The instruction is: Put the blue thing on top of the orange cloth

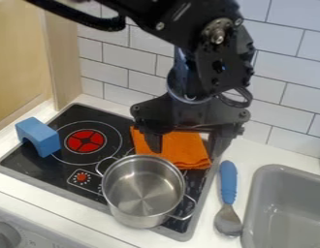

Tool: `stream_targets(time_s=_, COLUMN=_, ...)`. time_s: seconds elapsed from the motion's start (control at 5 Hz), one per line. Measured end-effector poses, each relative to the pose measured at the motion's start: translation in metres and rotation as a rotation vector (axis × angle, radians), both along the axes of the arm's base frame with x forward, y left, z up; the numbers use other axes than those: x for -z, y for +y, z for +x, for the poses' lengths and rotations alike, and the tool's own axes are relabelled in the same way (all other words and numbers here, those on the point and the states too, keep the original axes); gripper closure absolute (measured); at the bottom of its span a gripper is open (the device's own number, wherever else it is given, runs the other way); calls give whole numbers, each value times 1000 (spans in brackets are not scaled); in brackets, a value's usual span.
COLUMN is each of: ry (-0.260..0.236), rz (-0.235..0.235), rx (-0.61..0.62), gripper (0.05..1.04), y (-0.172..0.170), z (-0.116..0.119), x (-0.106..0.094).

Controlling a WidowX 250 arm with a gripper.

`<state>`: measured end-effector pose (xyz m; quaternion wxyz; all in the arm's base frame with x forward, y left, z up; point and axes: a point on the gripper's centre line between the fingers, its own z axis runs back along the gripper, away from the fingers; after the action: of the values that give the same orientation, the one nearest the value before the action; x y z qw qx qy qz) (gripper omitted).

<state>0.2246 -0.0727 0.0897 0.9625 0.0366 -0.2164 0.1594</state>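
The black gripper (184, 149) hangs over the back right of the stove, open, its two fingers wide apart in front of the orange cloth (182, 145). That cloth lies folded on the cooktop behind the pot, partly covered by the gripper. A blue arch-shaped block (38, 136) rests at the stove's left edge, well to the left of the gripper, its curved notch facing the front.
A steel pot (143, 191) with two handles stands on the front right of the black stove (33, 164). Right of it lies a spoon with a blue handle (228, 181), beside a grey sink (285, 208). Behind are a tiled wall and, at left, a wooden panel.
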Motion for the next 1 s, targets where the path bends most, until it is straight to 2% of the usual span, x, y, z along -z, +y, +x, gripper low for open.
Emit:
stream_targets(time_s=0.2, ry=38, rz=19, rx=-2, gripper=83, y=5, z=-10, x=11)
stream_targets(time_s=0.4, ry=29, rz=-2, rx=-67, gripper=83, y=18, z=-8, x=8)
stream_targets(time_s=0.6, ry=-2, rz=-47, rx=-168, gripper=83, y=41, z=-4, x=-3)
stream_targets(time_s=0.8, ry=-5, rz=-69, rx=-333, gripper=83, y=71, z=-4, x=-5)
stream_targets(time_s=1.0, ry=-4, rz=-132, rx=-510, gripper=83, y=103, z=-4, x=-2)
